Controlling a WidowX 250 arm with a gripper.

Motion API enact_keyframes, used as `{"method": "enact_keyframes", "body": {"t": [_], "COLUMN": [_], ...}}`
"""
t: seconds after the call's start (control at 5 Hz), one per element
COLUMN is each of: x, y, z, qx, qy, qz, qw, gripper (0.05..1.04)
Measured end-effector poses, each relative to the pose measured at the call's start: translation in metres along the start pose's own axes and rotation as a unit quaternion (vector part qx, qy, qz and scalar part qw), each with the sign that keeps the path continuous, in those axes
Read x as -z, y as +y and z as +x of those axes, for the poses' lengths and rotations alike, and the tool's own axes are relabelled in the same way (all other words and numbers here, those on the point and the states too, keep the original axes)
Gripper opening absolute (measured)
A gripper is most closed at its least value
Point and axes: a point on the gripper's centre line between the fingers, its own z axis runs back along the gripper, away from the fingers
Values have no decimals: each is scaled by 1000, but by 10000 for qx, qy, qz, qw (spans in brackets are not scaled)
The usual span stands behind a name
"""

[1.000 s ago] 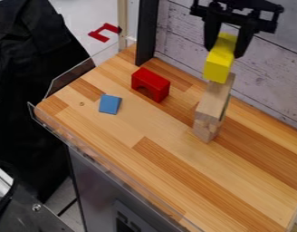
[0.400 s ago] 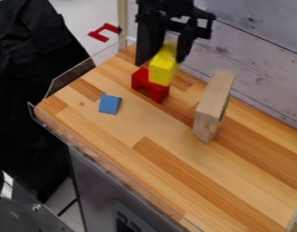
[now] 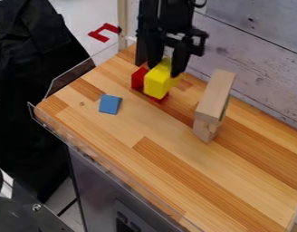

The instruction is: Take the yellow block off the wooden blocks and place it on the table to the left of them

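The black gripper point(image 3: 166, 68) hangs over the back left of the wooden table, shut on a yellow block point(image 3: 157, 81). That block is in front of a red arch block point(image 3: 138, 79) and hides much of it; whether the two touch I cannot tell. A small blue block point(image 3: 110, 104) lies to the left and nearer the front. To the right of the gripper stands a stack of natural wood blocks point(image 3: 213, 97), a long one on top of a smaller base.
Behind the wooden table point(image 3: 169, 172) rises a whitewashed plank wall point(image 3: 260, 59), with a dark post at its left end. A clear rim point(image 3: 69, 77) runs along the left side. A red bracket-shaped piece point(image 3: 104, 32) lies beyond that rim.
From above the wood stack, the gripper has moved left with the yellow block, then lowered it in front of the red arch. The other blocks look unmoved.
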Motion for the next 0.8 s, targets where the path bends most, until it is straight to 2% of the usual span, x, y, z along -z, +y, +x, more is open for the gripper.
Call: {"method": "enact_keyframes", "body": {"t": [0.2, 0.4, 0.8], "x": [16, 28, 48], "y": [-4, -7, -7], "z": [-3, -4, -10], "qx": [468, 593, 399], "qy": [13, -7, 91], "qz": [-61, -112, -72], "qw": [9989, 9982, 9991], "gripper": [519, 519, 519]}}
